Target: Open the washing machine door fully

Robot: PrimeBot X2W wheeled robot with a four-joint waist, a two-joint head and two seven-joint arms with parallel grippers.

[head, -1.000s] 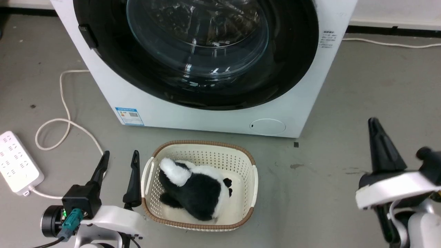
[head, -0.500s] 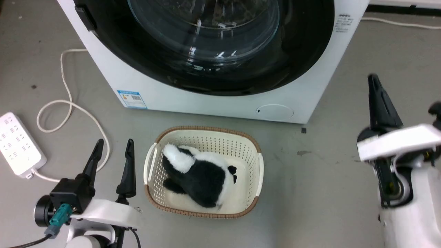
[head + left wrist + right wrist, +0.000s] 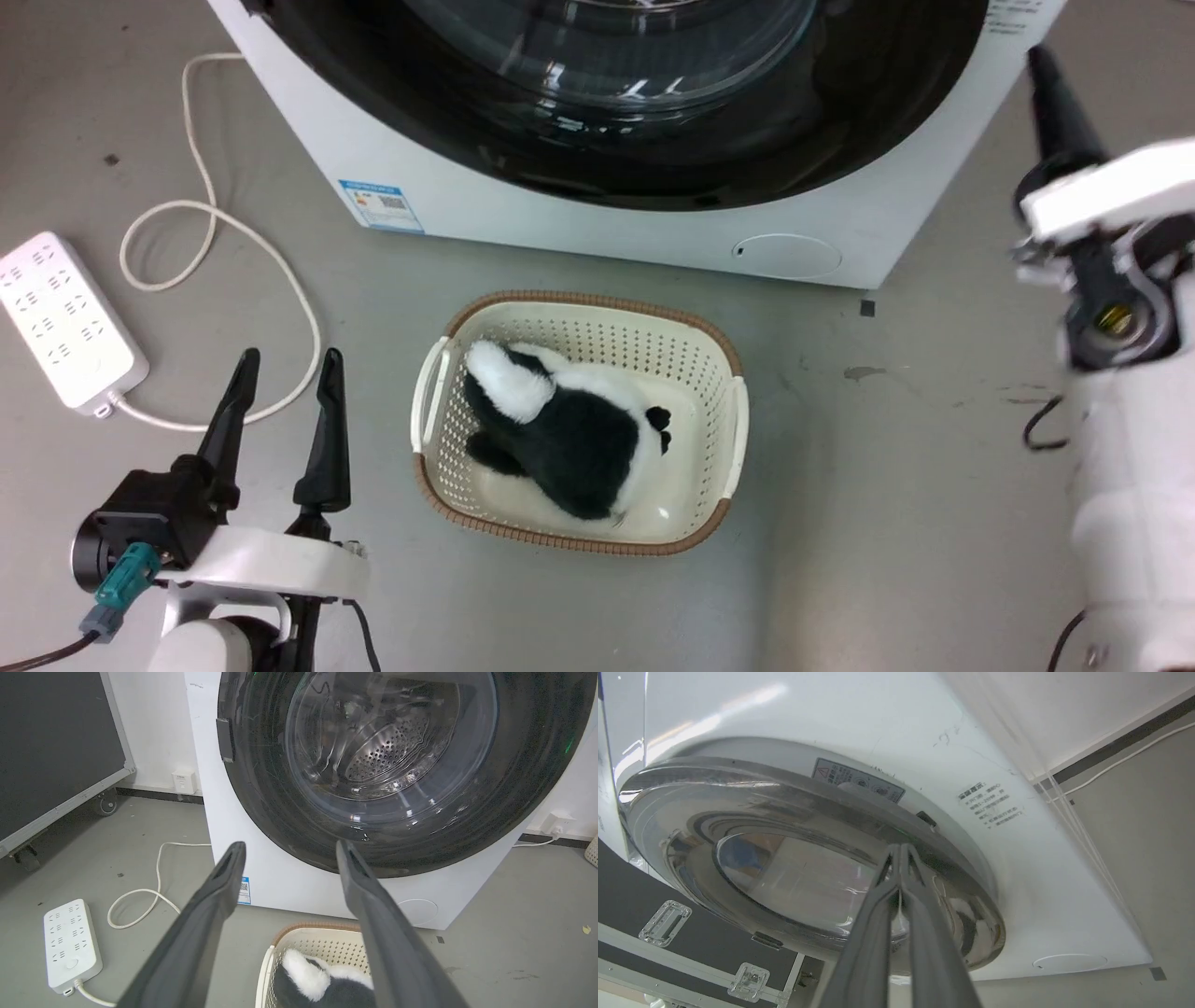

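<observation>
The washing machine door point(image 3: 653, 168) is a glossy black round door with a bulging glass window, and it stands ajar, its right side off the white machine front. It faces me in the left wrist view point(image 3: 373, 765) and shows at a steep slant in the right wrist view point(image 3: 738, 793). My right gripper point(image 3: 1038, 56) is shut with nothing in it, raised by the machine's right front edge. Its tips point(image 3: 899, 847) point at the door's right rim near a small black latch point(image 3: 927, 819); I cannot tell whether they touch. My left gripper point(image 3: 289, 359) stands open and empty, low, left of the basket, aimed at the door point(image 3: 289, 845).
A cream basket point(image 3: 728, 448) holding a black-and-white plush toy point(image 3: 569, 429) sits on the floor in front of the machine. A white power strip point(image 3: 65, 322) and looped cord point(image 3: 215, 215) lie at the left. A small round white flap point(image 3: 786, 255) is low on the machine. A black wheeled case point(image 3: 51, 751) stands at the far left.
The head camera has tilted and shifted. My right gripper, still shut, has gone forward to beside the machine's right front edge. The left gripper stays open in place.
</observation>
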